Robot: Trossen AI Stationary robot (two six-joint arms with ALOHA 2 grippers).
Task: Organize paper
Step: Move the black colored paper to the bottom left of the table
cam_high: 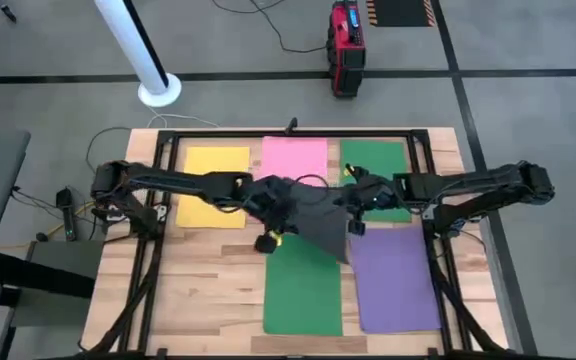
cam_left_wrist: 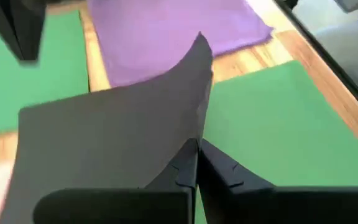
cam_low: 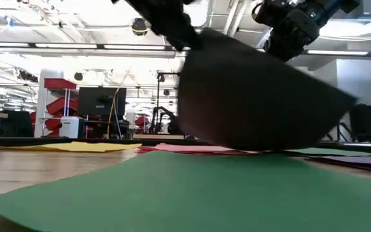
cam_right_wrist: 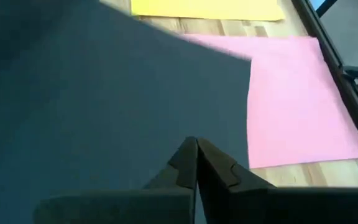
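Note:
A dark grey sheet of paper (cam_high: 318, 222) hangs bowed above the table's middle, between my two grippers. My left gripper (cam_high: 280, 203) is shut on its left side and my right gripper (cam_high: 351, 200) is shut on nothing. In the low view the sheet (cam_low: 256, 96) sags below both grippers; whether its lowest part touches the sheets under it, I cannot tell. Lying flat on the table are a yellow sheet (cam_high: 215, 185), a pink sheet (cam_high: 294, 158), a green sheet (cam_high: 376, 160), a second green sheet (cam_high: 304, 290) and a purple sheet (cam_high: 396, 280). My left gripper pinches the dark sheet's edge (cam_left_wrist: 188, 138) between its two shut fingers, coming roughly level from the table's left. The sheet curves away from the fingers and hangs below them. My right gripper holds nothing between its two shut fingers, coming roughly level from the table's right. The sheet spreads beyond the fingers, slack and bowed.
A black metal frame (cam_high: 168, 140) runs along the table's far edge and down both sides. On the floor beyond the table stand a white pole (cam_high: 140, 50) and a red device (cam_high: 346, 45). Bare wood (cam_high: 218, 290) shows at the near left.

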